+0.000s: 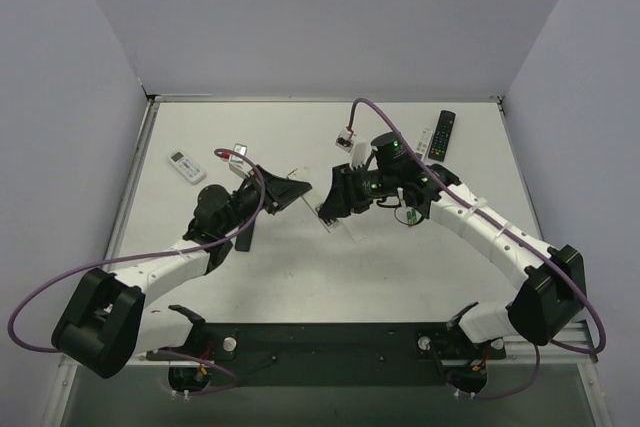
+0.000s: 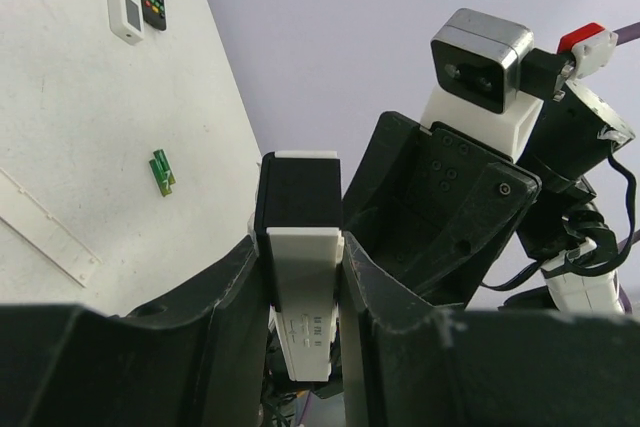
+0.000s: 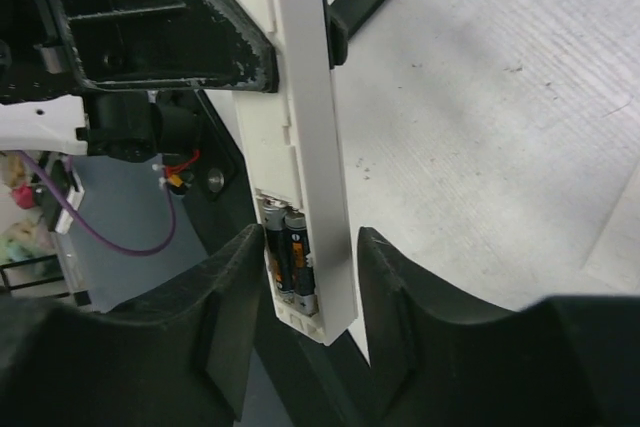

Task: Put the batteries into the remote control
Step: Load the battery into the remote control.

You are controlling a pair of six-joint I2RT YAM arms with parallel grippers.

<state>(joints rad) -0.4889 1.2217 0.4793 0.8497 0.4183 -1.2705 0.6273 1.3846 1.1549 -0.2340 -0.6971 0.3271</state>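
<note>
My left gripper [image 2: 303,282] is shut on a white remote control [image 2: 303,277] and holds it in the air over the middle of the table [image 1: 300,277]. Its back compartment is open, and two dark batteries [image 3: 290,252] with metallic ends lie side by side in it. My right gripper [image 3: 310,277] is open, its jaws standing on either side of that end of the remote [image 3: 300,97]. In the top view the two grippers [image 1: 300,190] [image 1: 338,195] meet at the remote [image 1: 326,215]. A pair of green batteries [image 2: 161,171] lies on the table.
A white remote [image 1: 186,166] lies at the back left. A black remote [image 1: 443,134] and a white one [image 1: 425,142] lie at the back right. Another black remote [image 1: 245,235] lies by the left arm. A long white strip [image 2: 45,227] rests on the table near the green cells.
</note>
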